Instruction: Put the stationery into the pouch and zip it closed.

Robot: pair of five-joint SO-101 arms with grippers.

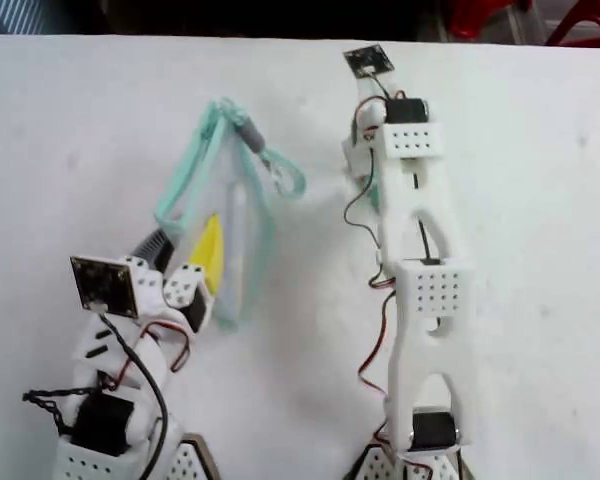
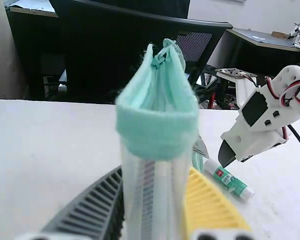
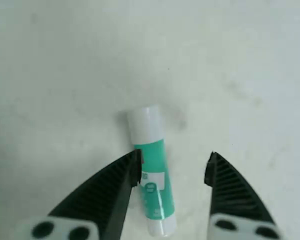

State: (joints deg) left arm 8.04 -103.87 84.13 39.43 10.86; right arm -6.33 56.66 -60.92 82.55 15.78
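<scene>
Stationery left outside is one glue stick (image 3: 151, 175), lying flat near the middle of the tabletop (image 1: 520, 150), close to the pouch (image 1: 225, 210) on the right arm's side and not yet lifted. The right gripper (image 3: 173, 161) hangs directly over it with jaws spread, one on each side of the tube, which looks like a stance for closing across the barrel. The left gripper (image 2: 155, 177) has its jaws pinching the pouch's near end. This is probably to anchor the soft bag so it cannot slide when something is pushed in. The pouch's mint trim appears parted along one side, so I judge the zip undone and that step not yet begun. The round tube may roll if the jaws close off-centre.
</scene>
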